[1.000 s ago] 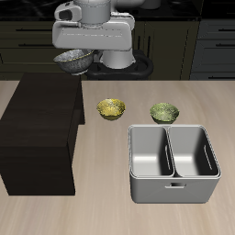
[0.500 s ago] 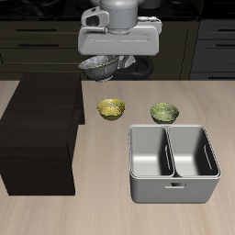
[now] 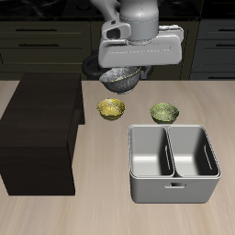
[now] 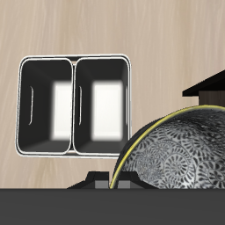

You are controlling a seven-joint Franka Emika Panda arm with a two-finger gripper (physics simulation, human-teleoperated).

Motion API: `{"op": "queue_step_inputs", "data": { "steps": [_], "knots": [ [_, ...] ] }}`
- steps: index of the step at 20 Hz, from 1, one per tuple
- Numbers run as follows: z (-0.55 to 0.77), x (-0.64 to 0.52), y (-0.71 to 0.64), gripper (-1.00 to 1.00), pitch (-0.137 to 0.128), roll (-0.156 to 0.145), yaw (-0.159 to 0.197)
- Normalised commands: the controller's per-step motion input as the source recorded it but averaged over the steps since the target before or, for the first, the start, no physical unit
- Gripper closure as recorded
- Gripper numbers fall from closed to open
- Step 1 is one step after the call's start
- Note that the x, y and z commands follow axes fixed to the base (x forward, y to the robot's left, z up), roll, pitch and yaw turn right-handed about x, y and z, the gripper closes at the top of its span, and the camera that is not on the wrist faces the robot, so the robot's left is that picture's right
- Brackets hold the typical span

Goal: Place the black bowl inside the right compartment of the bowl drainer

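Black speckled round bowl (image 3: 121,79) hangs pinched in my two-finger gripper (image 3: 122,72), above the table, far behind the grey metal two-well drainer (image 3: 173,163).

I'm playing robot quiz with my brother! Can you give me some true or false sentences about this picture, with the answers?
1. The black bowl is up in the air, held by the pincer. True.
2. The black bowl already sits inside the bowl drainer. False: both wells of the drainer look empty.
3. Two small yellow-green bowls sit on the table. True.
4. The small bowls are stacked one on top of the other. False: they sit apart, side by side.
5. The big black cabinet stands on top of the drainer. False: it stands on the table, across from the drainer.
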Motion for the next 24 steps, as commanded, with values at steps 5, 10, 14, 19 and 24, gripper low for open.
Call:
{"op": "queue_step_inputs", "data": {
  "steps": [5,10,14,19,24],
  "knots": [
    [-0.13,0.32,0.26,1.00,0.034,0.024,-0.018],
    [-0.14,0.21,0.26,1.00,0.029,-0.015,-0.017],
    [-0.09,-0.01,0.26,1.00,0.019,0.006,-0.023],
    [-0.20,0.06,0.34,1.00,0.019,0.022,0.010],
    [-0.33,0.15,0.16,1.00,0.045,-0.010,0.008]
  ]
}}
